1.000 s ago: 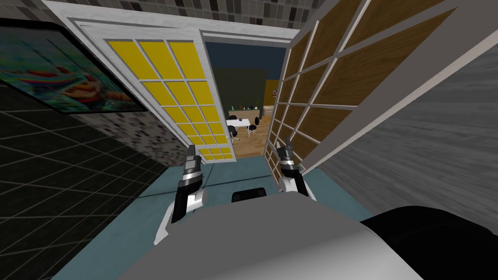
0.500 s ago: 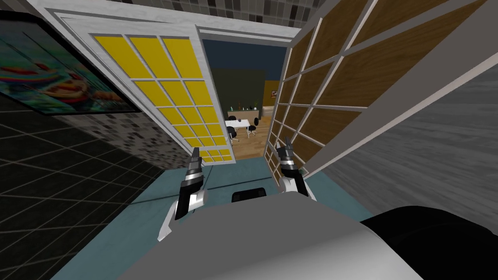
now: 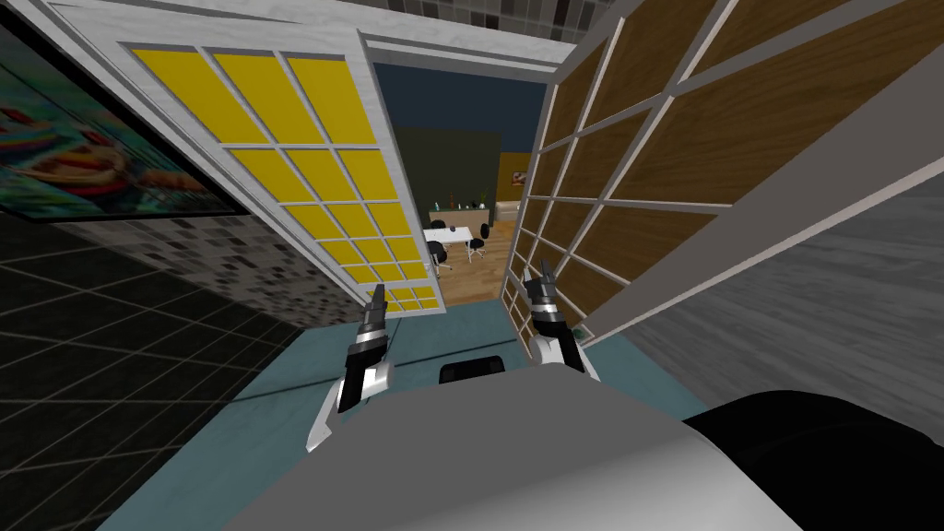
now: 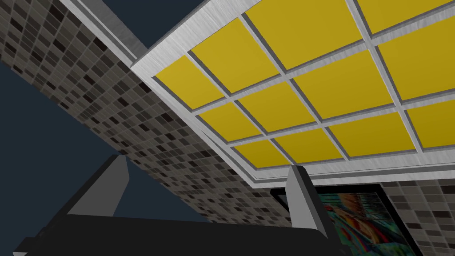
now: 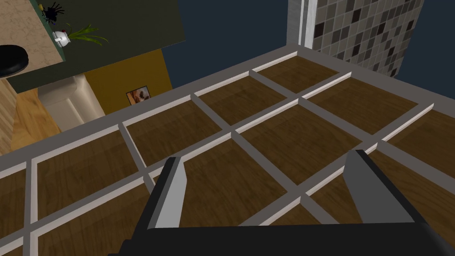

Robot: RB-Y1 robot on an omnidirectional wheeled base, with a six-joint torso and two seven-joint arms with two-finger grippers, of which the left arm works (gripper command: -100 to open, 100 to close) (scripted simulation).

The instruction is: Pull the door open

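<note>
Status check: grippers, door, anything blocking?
Left gripper open, empty, by the yellow-paned door. Right gripper open, empty, beside the brown-paned door. That door swung open toward me. No obstruction seen in the doorway.

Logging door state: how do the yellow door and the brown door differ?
Yellow door has yellow panes; brown door has wood-brown ones. Yellow door sits nearly closed in the left side of the doorframe; brown door stands swung out into the room on the right. Both have pale grid bars.
</note>
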